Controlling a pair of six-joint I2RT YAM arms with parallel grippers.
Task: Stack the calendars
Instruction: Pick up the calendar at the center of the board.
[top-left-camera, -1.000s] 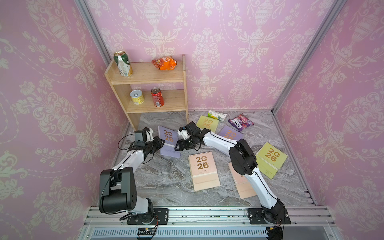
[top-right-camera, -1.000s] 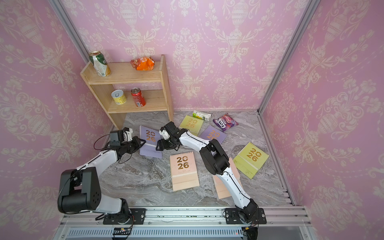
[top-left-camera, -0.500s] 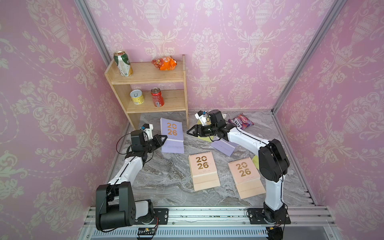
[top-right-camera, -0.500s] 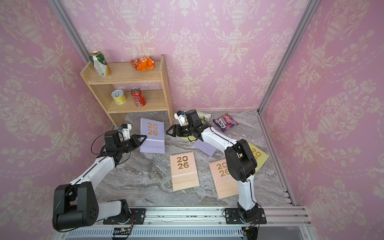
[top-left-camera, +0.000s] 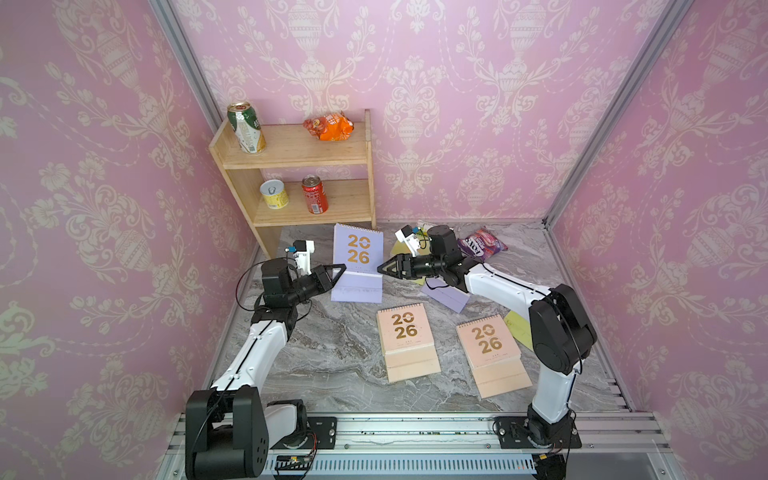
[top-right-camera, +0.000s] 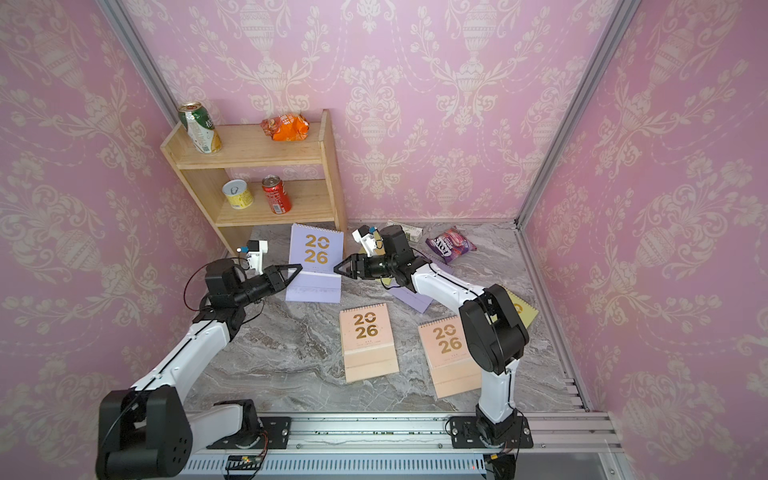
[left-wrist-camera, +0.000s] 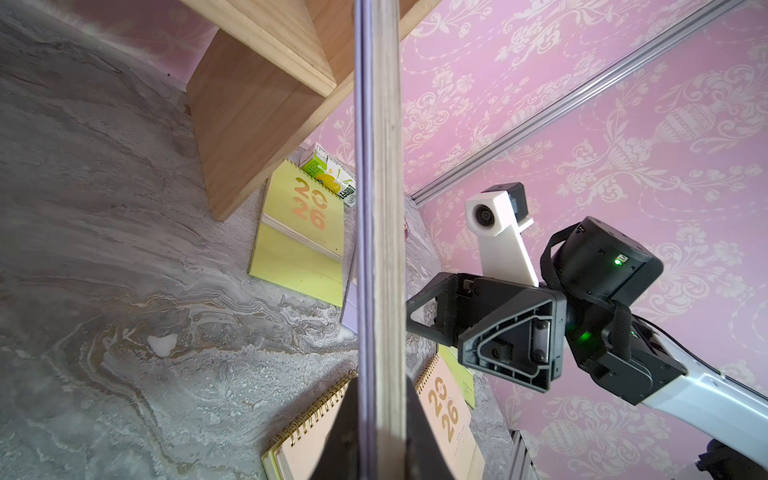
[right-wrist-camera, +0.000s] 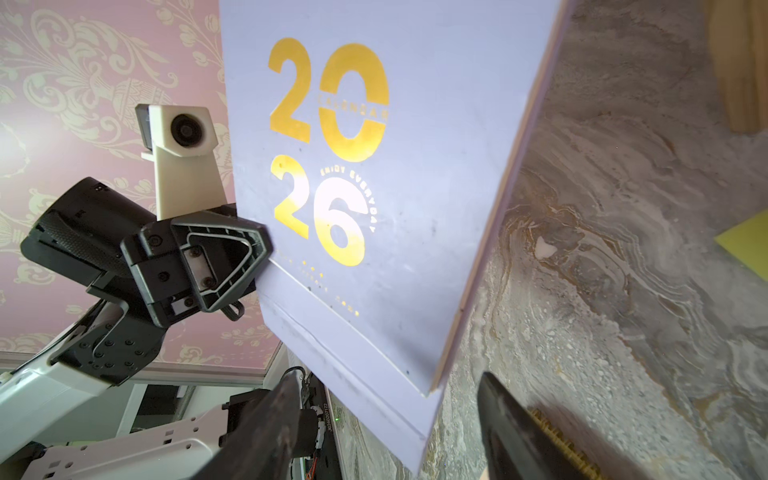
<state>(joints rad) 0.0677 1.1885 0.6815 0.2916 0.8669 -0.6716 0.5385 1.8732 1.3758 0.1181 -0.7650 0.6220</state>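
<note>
- Furthest left, my left gripper (top-left-camera: 338, 272) is clamped tight on the side edge of the raised lilac calendar (top-left-camera: 358, 253). In the left wrist view I see that calendar edge-on, pinched between the two fingers (left-wrist-camera: 345, 440).
- The calendar hangs clear of the marble tabletop (top-left-camera: 332, 365), just in front of the wooden shelf (top-left-camera: 291, 158). Its spiral edge is uppermost, the gold "2026" faces the top cameras, and the plain lilac base flap droops below the cover.
- My right gripper (top-left-camera: 382, 269) sits at the calendar's opposite edge with its jaws spread wide. The calendar's lower corner lies between them, and they grip nothing.
- Nearer the rail, the left peach-pink calendar (top-left-camera: 405, 332) and the right peach-pink calendar (top-left-camera: 486, 340) lie flat, side by side and apart, covers up.
- A second lilac calendar (top-left-camera: 446, 295) lies flat, partly under the right arm.
- A yellow-green calendar (top-right-camera: 519, 307) peeks out from behind that arm's elbow.
</note>
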